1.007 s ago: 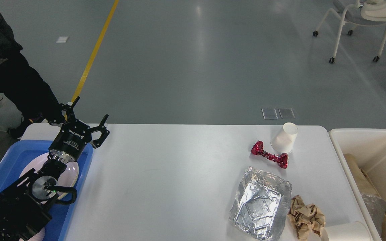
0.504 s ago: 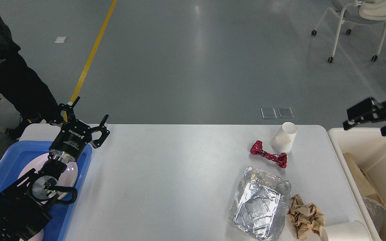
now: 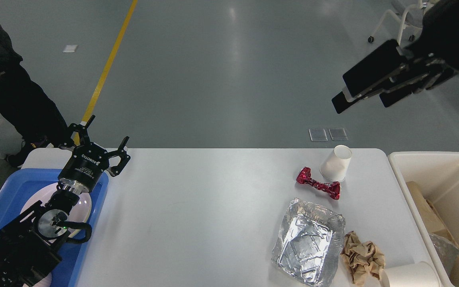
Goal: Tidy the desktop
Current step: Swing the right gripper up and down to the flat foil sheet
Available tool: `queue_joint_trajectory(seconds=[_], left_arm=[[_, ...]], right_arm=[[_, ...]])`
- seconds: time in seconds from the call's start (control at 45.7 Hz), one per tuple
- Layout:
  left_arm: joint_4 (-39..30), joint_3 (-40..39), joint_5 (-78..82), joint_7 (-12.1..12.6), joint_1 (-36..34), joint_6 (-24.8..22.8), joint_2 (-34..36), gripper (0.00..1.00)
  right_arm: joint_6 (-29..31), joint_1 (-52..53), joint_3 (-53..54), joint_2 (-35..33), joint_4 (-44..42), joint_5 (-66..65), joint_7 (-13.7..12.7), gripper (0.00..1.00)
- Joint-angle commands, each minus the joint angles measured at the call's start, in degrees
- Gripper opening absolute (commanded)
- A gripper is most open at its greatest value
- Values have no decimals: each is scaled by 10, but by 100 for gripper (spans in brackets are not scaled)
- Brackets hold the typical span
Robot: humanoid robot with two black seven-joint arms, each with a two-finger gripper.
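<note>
The white desktop point(image 3: 197, 207) carries litter on its right side. There a white paper cup point(image 3: 336, 163) stands upright beside a red foil wrapper point(image 3: 319, 185). Nearer me are a crumpled foil tray point(image 3: 309, 243), a ball of brown paper point(image 3: 363, 259) and a white roll point(image 3: 410, 276) at the front edge. My left gripper point(image 3: 108, 131) is open and empty above the far left corner. Held high at the upper right, beyond the table's far edge, my right gripper point(image 3: 357, 93) is open with nothing in it.
A blue tray point(image 3: 18, 183) with a white plate point(image 3: 85, 204) sits under my left arm. A cream bin point(image 3: 432, 158) holding brown paper and foil stands off the right edge. A person in black point(image 3: 10, 91) stands at the far left. A wheeled chair point(image 3: 403, 20) is at the back right.
My right arm has come into view from the right and risen up and to the left, from above the bin to high over the floor. The left arm has not moved.
</note>
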Motion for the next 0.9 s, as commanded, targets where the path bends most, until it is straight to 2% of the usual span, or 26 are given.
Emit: queue_joint_trajectory(seconds=[0.0, 0.088, 0.153, 0.285, 0.394, 0.46, 0.569, 0.876], left_arm=[[0, 0, 0, 0, 0, 0, 0, 100], [0, 0, -1, 0, 0, 0, 0, 100], [0, 0, 0, 0, 0, 0, 0, 100], [0, 0, 0, 0, 0, 0, 0, 100], [0, 0, 0, 0, 0, 0, 0, 100], [0, 0, -1, 0, 0, 0, 0, 100], [0, 0, 0, 0, 0, 0, 0, 100], [0, 0, 0, 0, 0, 0, 0, 100]], right_arm=[[-37, -143, -36, 0, 1, 2, -7, 100], [-164, -292, -51, 7, 2, 5, -8, 100], [-235, -398, -50, 28, -3, 39, -14, 100], [-385, -553, -45, 95, -10, 155, -55, 100], [-489, -661, -40, 146, -49, 184, -97, 100], [-505, -702, -20, 159, -86, 186, -120, 100], [-511, -741, 10, 160, -120, 187, -140, 100], [-534, -793, 26, 161, -163, 186, -143, 100]])
